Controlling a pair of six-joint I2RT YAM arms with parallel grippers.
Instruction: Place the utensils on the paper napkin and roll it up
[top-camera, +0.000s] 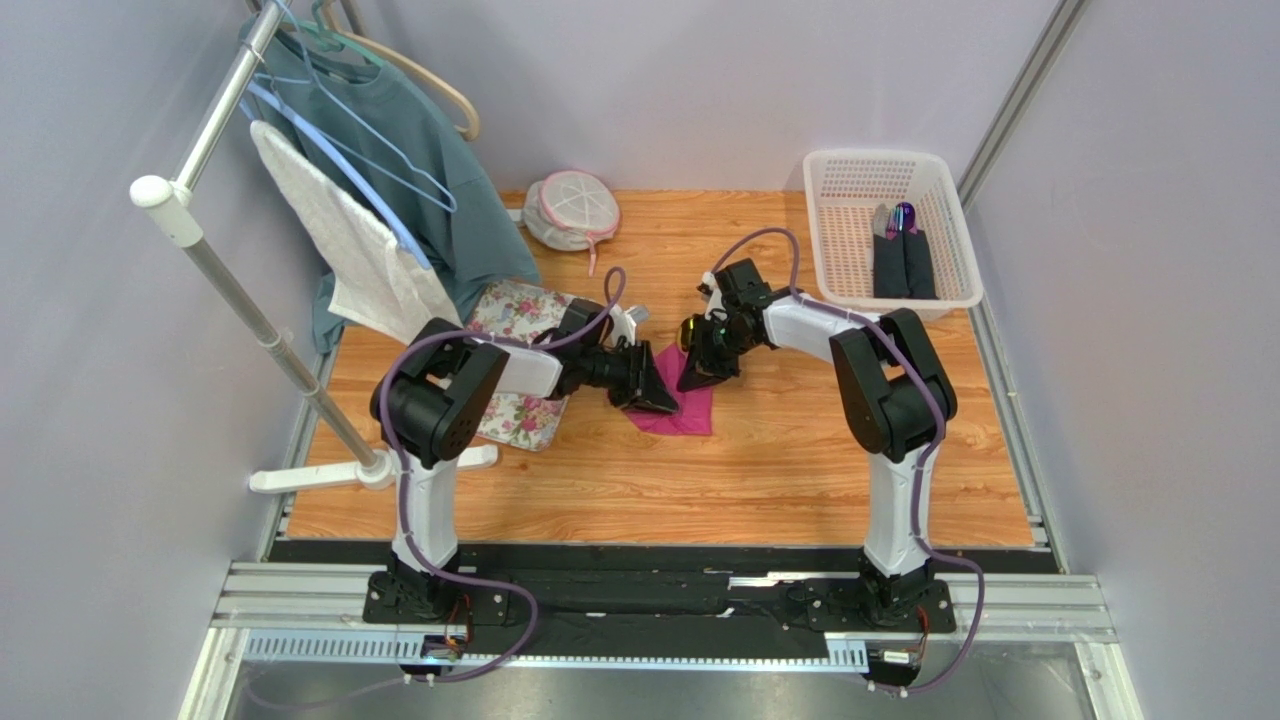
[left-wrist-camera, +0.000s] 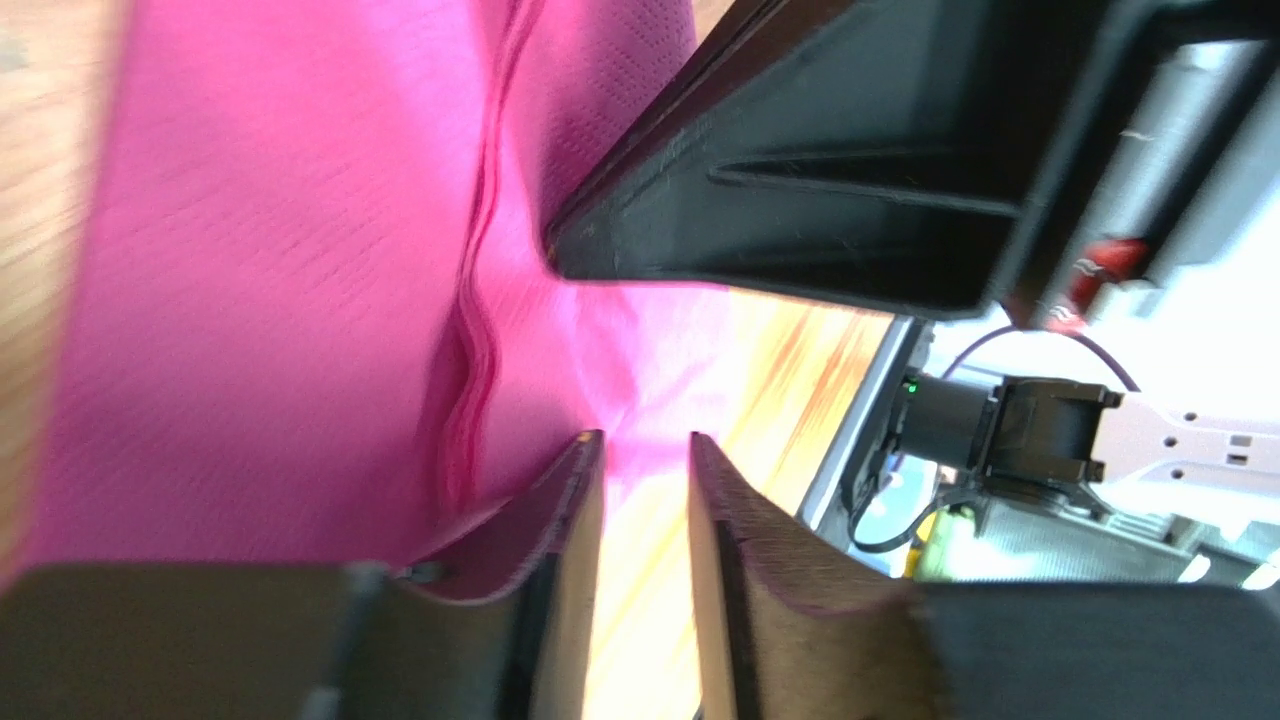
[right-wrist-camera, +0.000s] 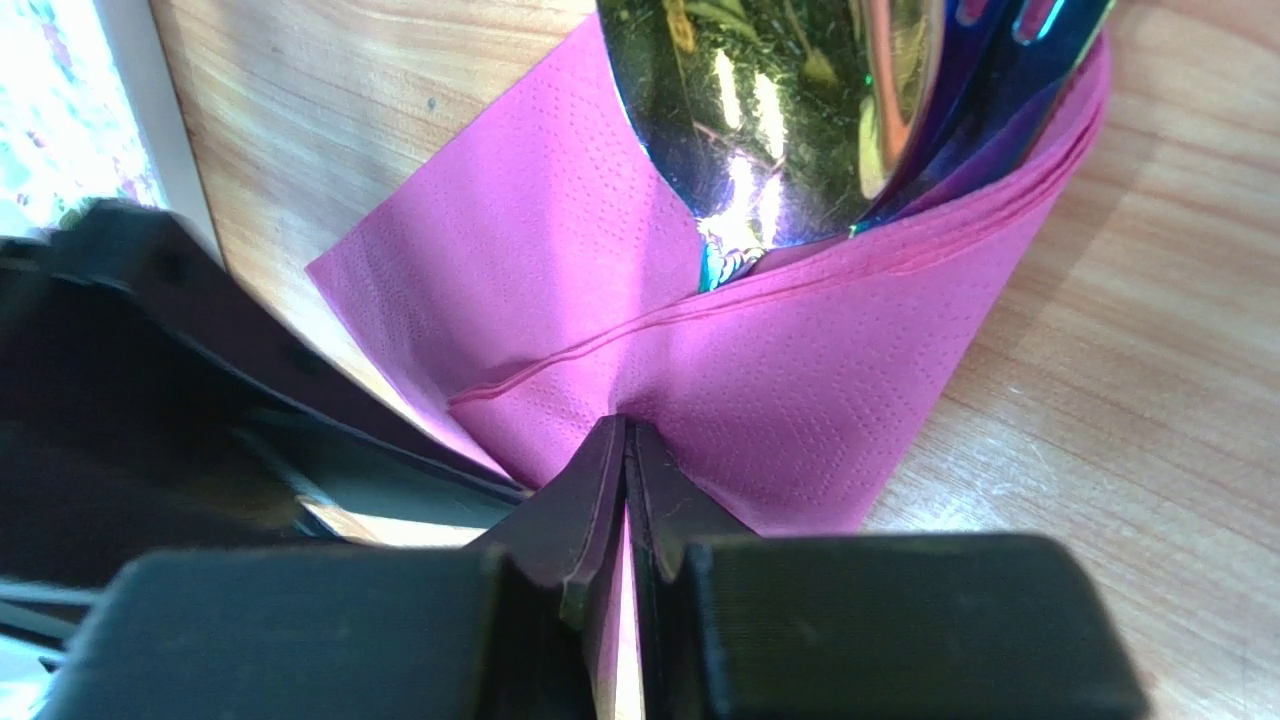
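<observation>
Well, the right gripper (right-wrist-camera: 625, 438) is clamped on the paper napkin (right-wrist-camera: 796, 405) folded over the utensils (right-wrist-camera: 751, 105); the left gripper (left-wrist-camera: 646, 453) has its jaws apart.

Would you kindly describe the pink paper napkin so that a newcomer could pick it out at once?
On the wooden tabletop, look at the middle, where the left claw and right claw meet. There lies a thin magenta-pink paper napkin, wrapped around shiny metal cutlery. Unlike the floral-print cloth to its left, it is plain, one solid colour.
</observation>
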